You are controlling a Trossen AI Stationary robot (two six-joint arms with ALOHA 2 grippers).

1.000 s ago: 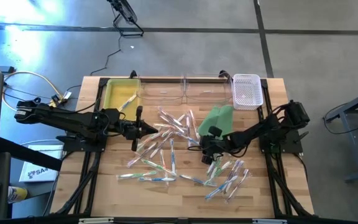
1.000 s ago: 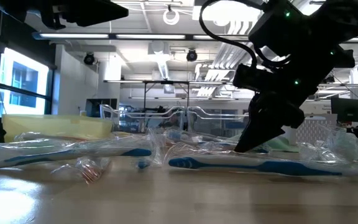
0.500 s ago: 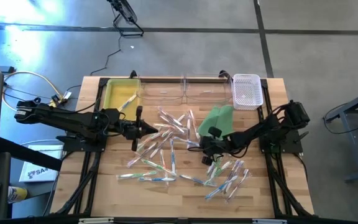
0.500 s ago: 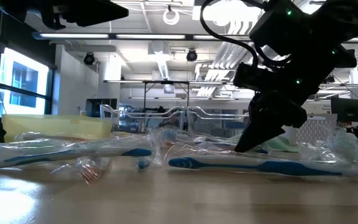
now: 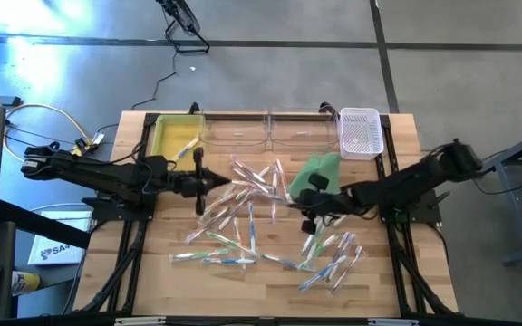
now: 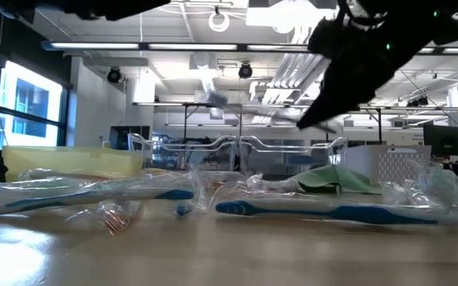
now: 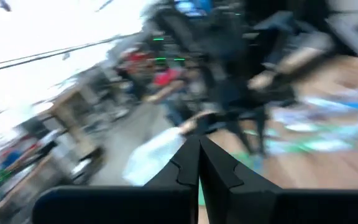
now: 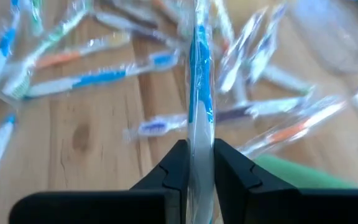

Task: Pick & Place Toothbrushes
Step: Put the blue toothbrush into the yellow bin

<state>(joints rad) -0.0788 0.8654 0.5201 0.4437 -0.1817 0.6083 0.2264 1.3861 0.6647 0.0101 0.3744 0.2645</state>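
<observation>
While toothbrushes [image 5: 243, 213] sprawl, green cloth [image 5: 317, 172] adjacent

Left pincer [image 7: 199, 163]: your dark fingers meet, pressed together.
Wooden tabletop [image 7: 328, 168]: blurred wrapped toothbrushes [image 7: 309, 124] lie beyond.

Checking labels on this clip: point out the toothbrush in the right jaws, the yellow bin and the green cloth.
Toothbrush in the right jaws [image 8: 199, 93]: right wrist view, on its blue middle stretch.
Yellow bin [image 5: 166, 138]: high view, on its bare floor.
Green cloth [image 5: 318, 169]: high view, on the middle of the fold.
</observation>
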